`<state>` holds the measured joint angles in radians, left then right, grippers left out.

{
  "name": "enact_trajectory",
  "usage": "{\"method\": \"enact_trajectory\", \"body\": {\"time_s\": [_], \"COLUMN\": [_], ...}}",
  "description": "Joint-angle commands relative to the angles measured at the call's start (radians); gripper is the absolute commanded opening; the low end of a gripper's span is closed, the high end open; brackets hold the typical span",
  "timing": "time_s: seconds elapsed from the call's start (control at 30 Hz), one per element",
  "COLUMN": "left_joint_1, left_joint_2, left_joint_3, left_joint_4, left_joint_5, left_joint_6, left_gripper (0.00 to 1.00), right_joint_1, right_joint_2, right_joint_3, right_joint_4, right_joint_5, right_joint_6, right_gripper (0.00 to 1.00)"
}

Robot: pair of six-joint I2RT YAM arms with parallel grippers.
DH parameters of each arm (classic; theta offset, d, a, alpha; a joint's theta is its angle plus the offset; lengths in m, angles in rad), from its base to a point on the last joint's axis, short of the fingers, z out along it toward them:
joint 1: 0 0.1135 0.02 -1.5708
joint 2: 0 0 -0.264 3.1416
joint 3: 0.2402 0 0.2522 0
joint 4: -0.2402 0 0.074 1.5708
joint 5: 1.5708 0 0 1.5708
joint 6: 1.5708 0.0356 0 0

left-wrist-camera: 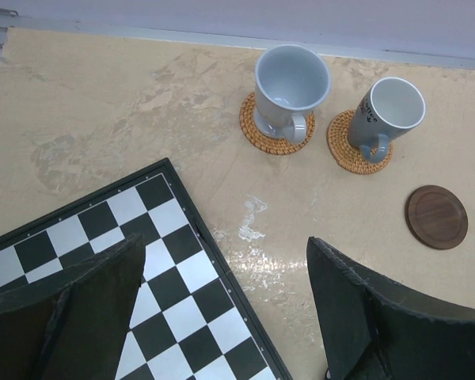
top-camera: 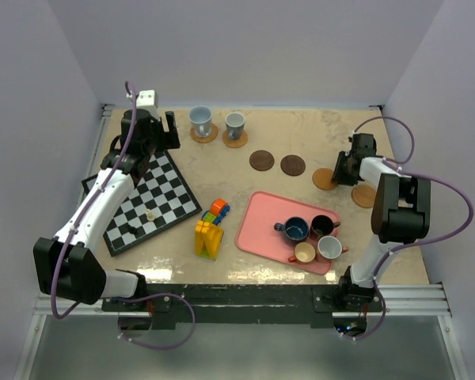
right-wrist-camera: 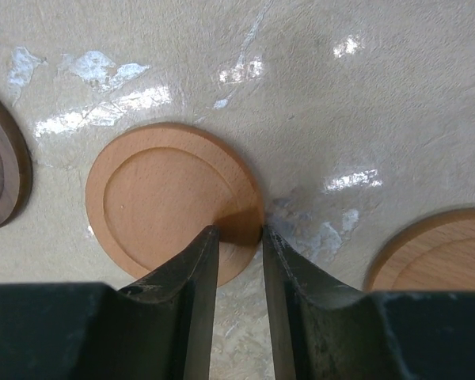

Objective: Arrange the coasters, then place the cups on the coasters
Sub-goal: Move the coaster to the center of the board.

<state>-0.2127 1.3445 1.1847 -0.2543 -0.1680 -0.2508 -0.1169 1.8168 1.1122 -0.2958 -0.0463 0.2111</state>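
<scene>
My right gripper [right-wrist-camera: 237,229] is shut on the right rim of a tan coaster [right-wrist-camera: 166,198] that lies flat on the table; one tip rests on its top, the other against its edge. A second tan coaster [right-wrist-camera: 443,253] lies to its right and a dark brown coaster [right-wrist-camera: 0,170] to its left. Two pale cups [left-wrist-camera: 289,83] [left-wrist-camera: 388,111] stand on woven coasters [left-wrist-camera: 257,134] at the back. My left gripper [left-wrist-camera: 226,245] hangs open over the chessboard's edge. Navy [top-camera: 295,229], black [top-camera: 324,225], tan [top-camera: 305,252] and grey-white [top-camera: 329,248] cups sit in the pink tray [top-camera: 261,214].
A chessboard [top-camera: 150,202] lies at the left under my left arm. Colourful toy blocks [top-camera: 210,229] sit between the board and the tray. Two dark brown coasters [top-camera: 262,161] [top-camera: 293,165] lie mid-table. Walls close off the back and sides.
</scene>
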Motion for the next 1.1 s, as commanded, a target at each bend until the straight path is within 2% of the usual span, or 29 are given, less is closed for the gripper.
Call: {"method": "enact_trajectory", "body": {"time_s": [0.0,0.43,0.6,0.87,1.07], "left_joint_1": [-0.004,-0.004,-0.004,-0.004,-0.004], "left_joint_2": [-0.011,-0.016,-0.018,-0.016,-0.025], "left_joint_3": [-0.005,0.000,0.001,0.007,0.015], "left_joint_4": [0.035,0.033,0.033,0.030,0.023], "left_joint_5": [0.010,0.005,0.001,-0.001,-0.018], "left_joint_6": [-0.013,-0.011,-0.010,-0.007,0.004], "left_gripper": [0.87,0.87,0.87,0.87,0.87], "right_joint_1": [0.020,0.086,0.100,0.100,0.083], "right_joint_2": [0.010,0.030,0.021,0.027,0.067], "right_joint_3": [-0.032,-0.020,-0.006,0.168,0.291], "right_joint_4": [-0.114,-0.186,-0.212,-0.244,-0.264], "right_joint_5": [0.011,0.079,0.053,0.054,0.086], "right_joint_6": [-0.052,-0.076,-0.067,-0.026,-0.067], "right_gripper": [0.31,0.27,0.29,0.46,0.59]}}
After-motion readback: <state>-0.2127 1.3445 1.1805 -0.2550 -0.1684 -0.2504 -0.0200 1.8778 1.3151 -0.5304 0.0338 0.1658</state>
